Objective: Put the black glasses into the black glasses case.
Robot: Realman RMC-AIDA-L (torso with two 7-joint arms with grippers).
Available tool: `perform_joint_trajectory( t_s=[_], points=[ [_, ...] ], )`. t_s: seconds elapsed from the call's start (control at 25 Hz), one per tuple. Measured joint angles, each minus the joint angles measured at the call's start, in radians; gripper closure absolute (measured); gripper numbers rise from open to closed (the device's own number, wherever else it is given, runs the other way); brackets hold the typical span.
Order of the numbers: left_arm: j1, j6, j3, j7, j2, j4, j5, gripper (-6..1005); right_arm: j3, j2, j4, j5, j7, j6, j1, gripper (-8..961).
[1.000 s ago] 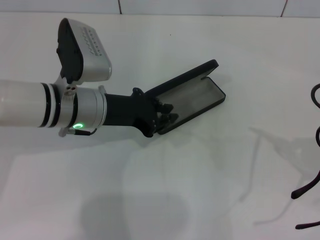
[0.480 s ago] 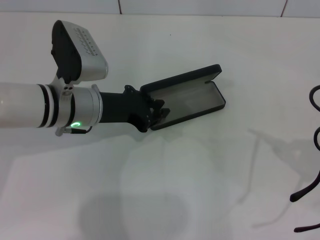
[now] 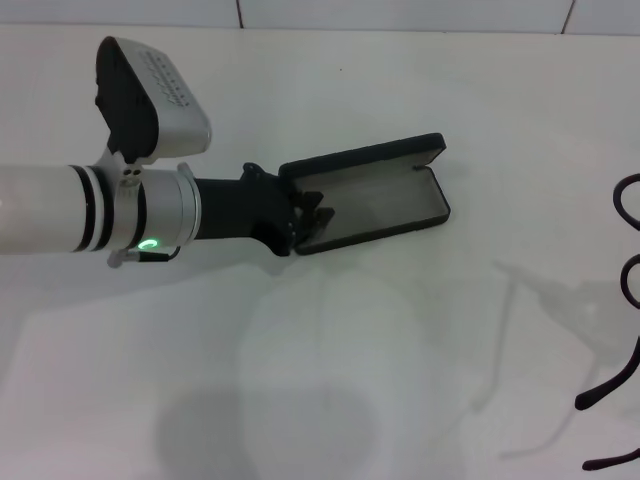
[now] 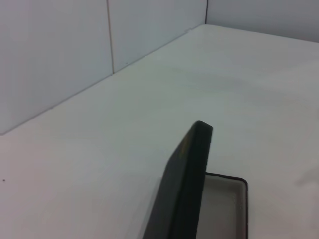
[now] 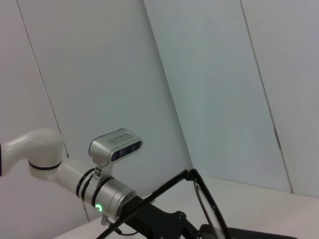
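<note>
The black glasses case (image 3: 385,200) lies open on the white table (image 3: 330,340), lid raised, grey lining showing. My left gripper (image 3: 308,217) reaches in from the left and is part open at the case's near end. In the left wrist view the lid's edge (image 4: 187,184) stands up close, with the grey tray beside it. The black glasses (image 3: 584,402) hang above the table at the far right edge of the head view, partly cut off, casting a shadow. They fill the foreground of the right wrist view (image 5: 191,173), temple arms unfolded. My right gripper is out of view.
White tiled walls (image 4: 60,59) close off the table at the back. My left arm (image 5: 99,194) with its wrist camera (image 3: 150,100) stretches across the left side of the table. Bare tabletop lies between the case and the glasses.
My left gripper has drawn back to the left and farther away, swinging the open case with it to lie more level across the view. The glasses have drifted slightly nearer at the right edge.
</note>
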Motion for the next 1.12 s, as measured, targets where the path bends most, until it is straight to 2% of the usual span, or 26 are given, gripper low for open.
perform_joint_trajectory(
  t_s=[0.76, 0.96, 1.12],
  points=[
    [-0.011, -0.051, 0.001, 0.004, 0.000, 0.005, 0.000, 865, 0.000, 0.000, 0.026, -0.001, -0.031, -0.013, 0.003, 853],
    [-0.005, -0.019, 0.006, -0.001, 0.000, 0.018, 0.000, 879, 0.000, 0.000, 0.033, -0.001, -0.034, -0.013, 0.001, 854],
    [0.031, 0.044, 0.003, -0.003, 0.002, 0.084, 0.003, 890, 0.000, 0.000, 0.050, 0.000, -0.044, -0.013, 0.002, 854]
  ],
)
